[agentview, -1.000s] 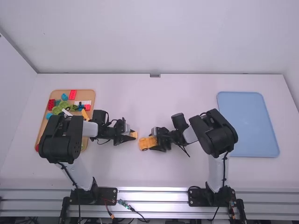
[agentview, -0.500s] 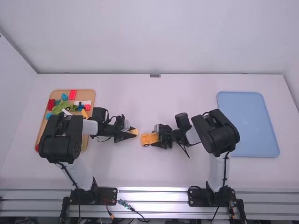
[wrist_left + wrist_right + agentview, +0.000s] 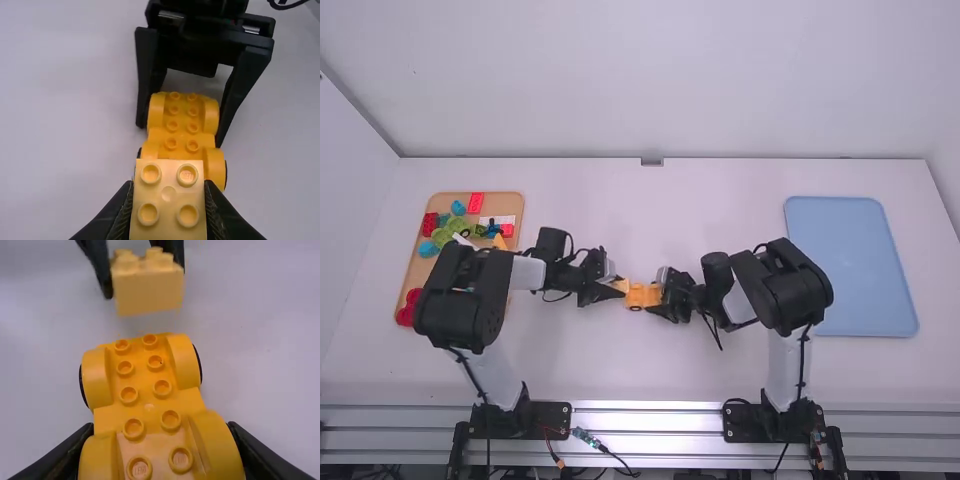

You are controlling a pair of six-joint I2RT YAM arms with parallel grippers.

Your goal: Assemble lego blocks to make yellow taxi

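The left gripper [image 3: 616,288] pinches one pale yellow block [image 3: 168,200] between its two fingers, which stand apart by just the block's width. The right gripper [image 3: 660,298] is closed on the sides of one orange-yellow car base [image 3: 150,405], its two fingers set wider, one against each side at the end nearest it.

The block is a plain box with four round studs on top, two by two. The car base is long and low, with four rounded wheel arches, two on each side, and ten studs showing in paired rows down its middle. Black wheel edges peek out beside the arches at the end farther from the right gripper.

Between the grippers, the block sits just beyond the base's free end, and the right wrist view shows a gap between them.

Farther off, behind the left gripper on its arm's side, lies one tan tray [image 3: 417,272] of mixed blocks, among them a bright red block [image 3: 476,203] and green pieces [image 3: 448,232]; I cannot count them all. Well apart, past the right gripper and its arm, lies one blue tray [image 3: 850,260].
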